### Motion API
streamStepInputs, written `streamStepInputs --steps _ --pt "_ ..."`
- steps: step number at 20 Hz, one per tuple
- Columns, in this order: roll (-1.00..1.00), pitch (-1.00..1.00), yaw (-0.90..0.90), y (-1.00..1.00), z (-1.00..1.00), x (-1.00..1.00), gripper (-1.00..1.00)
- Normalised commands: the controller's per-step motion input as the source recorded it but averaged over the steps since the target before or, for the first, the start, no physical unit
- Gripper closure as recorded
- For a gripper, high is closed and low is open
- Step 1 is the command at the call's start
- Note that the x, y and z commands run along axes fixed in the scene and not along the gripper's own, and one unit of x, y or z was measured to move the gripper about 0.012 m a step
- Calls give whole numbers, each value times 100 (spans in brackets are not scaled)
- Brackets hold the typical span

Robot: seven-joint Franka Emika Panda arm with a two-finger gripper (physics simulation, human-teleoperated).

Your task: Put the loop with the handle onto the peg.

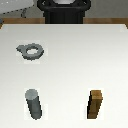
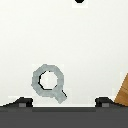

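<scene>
Exterior view: loop with handle (image 1: 29,51) lies flat on white table (image 1: 70,60), tab toward 10 o'clock. Peg (image 1: 34,104) stands upright at 6 o'clock from it, well apart; brown block (image 1: 96,104) at peg's 3 o'clock. Gripper out of sight here.

Wrist view: loop (image 2: 49,82) flat, tab toward 5 o'clock, nothing touching it. Two dark fingertips (image 2: 22,102) spread wide, loop between their lines, nearer this one. We judge the grasp is pending: centre first, descend straight, pinch tab or rim.

On the white table (image 1: 70,60), the loop with the handle (image 1: 30,51) lies flat near the exterior view's left edge, the peg (image 1: 33,104) stands near the front left corner, and a brown wooden block (image 1: 95,104) stands near the front right corner.
</scene>
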Motion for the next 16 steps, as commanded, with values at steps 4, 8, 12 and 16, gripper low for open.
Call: streamStepInputs --steps 4,8,12,16 --pt "0 0 98 0 0 0 -100" --pt "0 0 92 0 0 0 -100" --pt "0 0 8 0 -75 0 -100" --pt "0 0 0 0 -50 -25 -100"
